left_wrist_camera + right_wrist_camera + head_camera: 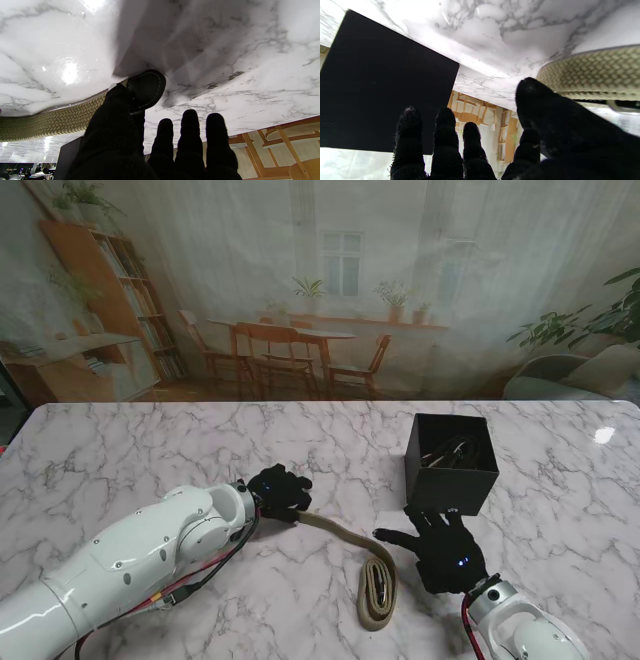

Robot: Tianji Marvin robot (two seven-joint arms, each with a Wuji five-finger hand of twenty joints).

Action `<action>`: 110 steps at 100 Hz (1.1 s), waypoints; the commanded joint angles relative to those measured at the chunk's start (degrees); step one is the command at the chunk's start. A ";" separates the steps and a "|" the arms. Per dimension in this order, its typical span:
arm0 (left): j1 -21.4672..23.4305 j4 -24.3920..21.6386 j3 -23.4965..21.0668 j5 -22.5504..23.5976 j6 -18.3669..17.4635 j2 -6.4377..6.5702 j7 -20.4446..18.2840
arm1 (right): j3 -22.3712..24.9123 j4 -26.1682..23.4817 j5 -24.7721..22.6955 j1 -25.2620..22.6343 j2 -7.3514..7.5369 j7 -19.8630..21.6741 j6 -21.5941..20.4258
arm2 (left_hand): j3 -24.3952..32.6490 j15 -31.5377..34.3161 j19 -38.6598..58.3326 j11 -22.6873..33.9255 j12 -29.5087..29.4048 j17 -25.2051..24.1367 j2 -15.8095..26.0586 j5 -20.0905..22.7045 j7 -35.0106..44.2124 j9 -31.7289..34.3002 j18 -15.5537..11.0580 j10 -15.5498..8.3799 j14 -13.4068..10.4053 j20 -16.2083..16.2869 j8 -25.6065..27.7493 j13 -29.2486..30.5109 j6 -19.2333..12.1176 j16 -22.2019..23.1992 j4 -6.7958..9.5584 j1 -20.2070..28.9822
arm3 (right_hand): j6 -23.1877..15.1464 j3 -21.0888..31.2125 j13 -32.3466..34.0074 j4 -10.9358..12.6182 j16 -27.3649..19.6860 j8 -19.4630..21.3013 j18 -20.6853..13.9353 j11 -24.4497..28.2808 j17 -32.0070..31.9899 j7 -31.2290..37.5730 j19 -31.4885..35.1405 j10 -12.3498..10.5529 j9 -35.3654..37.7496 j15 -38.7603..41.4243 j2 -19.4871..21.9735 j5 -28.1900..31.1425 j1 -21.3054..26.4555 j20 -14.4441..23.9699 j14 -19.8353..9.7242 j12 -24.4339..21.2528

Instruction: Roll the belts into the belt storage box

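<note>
Pinching tan belt (pixel 370 565) tip: left robot hand (pixel 280 492); right robot hand (pixel 445 552) spread, released, near black box (pixel 450 465).

A tan woven belt (pixel 376 585) lies partly folded near me, beside the open black box (pixel 451 477) holding dark belts.

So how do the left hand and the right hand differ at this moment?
The left hand pinches the dark end tab of the belt between thumb and a finger; the right hand holds nothing. The left hand's fingers curl, while the right hand's are spread flat. The right hand sits just in front of the box; the left hand is farther off to its left. Both wear black gloves.
</note>
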 commanded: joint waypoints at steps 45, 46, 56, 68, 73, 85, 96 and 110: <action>-0.29 -0.40 0.15 -0.69 -0.42 -0.32 -0.85 | -2.88 1.84 1.52 4.73 1.74 4.13 -10.66 | 1.99 -1.24 0.73 -0.89 0.67 -0.58 -1.90 2.46 -0.36 1.19 1.53 0.49 0.66 0.58 1.20 1.12 -0.28 -0.44 0.93 1.54 | -3.91 6.83 -2.97 -1.56 -2.11 0.71 1.68 -2.89 -2.18 10.07 -4.03 -1.84 -3.11 -2.24 2.11 3.30 7.97 -3.85 -1.69 -1.49; -0.30 -0.40 0.17 -0.71 -0.43 -0.32 -0.85 | -2.94 1.82 1.58 4.82 1.75 4.36 -10.85 | 2.00 -1.26 0.72 -0.89 0.67 -0.58 -1.89 2.48 -0.35 1.18 1.53 0.43 0.63 0.58 1.22 1.07 -0.27 -0.45 0.93 1.54 | -3.93 6.85 -3.05 -1.57 -2.12 0.73 1.66 -2.97 -2.23 10.21 -4.09 -1.86 -3.14 -2.27 2.15 3.59 8.04 -3.89 -1.74 -1.53; -0.36 -0.35 0.30 -0.85 -0.44 -0.36 -0.81 | -3.98 2.01 2.19 5.97 1.83 6.18 -11.93 | 2.02 -1.27 0.67 -0.90 0.67 -0.56 -1.87 2.45 -0.44 1.20 1.54 0.38 0.61 0.56 1.27 1.10 -0.33 -0.45 0.91 1.52 | -4.25 7.56 -3.84 -1.43 -2.23 0.95 1.58 -3.86 -2.56 11.53 -4.50 -2.06 -3.22 -2.52 2.32 6.73 9.39 -4.18 -1.95 -1.95; -0.11 -0.45 0.15 -0.90 -0.38 -0.36 -0.77 | -5.72 3.08 2.95 7.52 1.90 7.14 -12.14 | 2.03 -1.27 0.65 -0.89 0.68 -0.55 -1.91 2.49 -0.47 1.23 1.54 0.40 0.68 0.57 1.34 1.11 -0.44 -0.44 0.90 1.48 | -4.78 9.08 -4.31 -1.13 -2.27 1.37 1.79 -4.93 -2.82 13.15 -4.80 -2.54 -3.01 -2.56 2.66 10.83 11.87 -4.48 -2.27 -2.43; 0.06 -0.53 0.00 -0.84 -0.44 -0.33 -0.72 | -6.07 3.23 3.34 7.79 1.89 7.81 -12.28 | 2.04 -1.27 0.65 -0.90 0.68 -0.55 -1.88 2.50 -0.49 1.22 1.54 0.41 0.58 0.57 1.35 1.10 -0.46 -0.44 0.90 1.45 | -5.28 9.05 -4.49 -1.24 -2.30 2.01 1.83 -5.03 -2.92 14.52 -4.88 -2.66 -2.98 -2.59 2.78 13.65 11.88 -4.58 -2.39 -2.44; 0.37 -0.78 -0.45 -0.50 -0.74 -0.20 -0.80 | -6.56 3.58 3.87 8.16 1.86 8.23 -12.23 | 2.05 -1.28 0.64 -0.87 0.68 -0.55 -1.87 2.52 -0.52 1.33 1.54 0.35 0.61 0.58 1.37 1.13 -0.51 -0.44 0.89 1.43 | -7.18 4.81 -4.95 -1.95 -2.34 6.57 2.54 -4.16 -3.22 18.89 -4.91 -1.70 -2.82 -2.53 0.64 20.87 2.93 -5.01 -1.89 -1.87; 0.79 -1.11 -1.09 -0.04 -1.04 -0.03 -0.99 | -6.44 3.59 4.07 8.19 1.81 8.63 -12.06 | 2.04 -1.28 0.64 -0.88 0.67 -0.55 -1.93 2.56 -0.56 1.38 1.54 0.35 0.66 0.58 1.37 1.14 -0.52 -0.44 0.88 1.40 | -8.59 -0.73 -4.97 -3.85 -2.26 12.92 3.28 -1.81 -3.47 23.48 -4.77 -0.97 -1.48 -2.32 -2.81 23.59 -6.36 -5.34 -1.39 -0.86; 1.58 -1.82 -2.10 0.63 -1.71 0.32 -1.64 | -6.21 3.85 4.40 8.06 1.66 8.17 -11.11 | 2.04 -1.32 0.64 -0.84 0.67 -0.55 -2.05 2.68 -0.58 1.67 1.54 0.32 0.69 0.59 1.36 1.14 -0.43 -0.46 0.87 1.44 | -8.09 -7.40 -4.14 -7.67 -2.09 17.50 3.90 -0.07 -3.23 29.97 -4.31 -0.55 0.32 -1.91 -2.87 21.26 -10.35 -5.35 -0.46 -0.10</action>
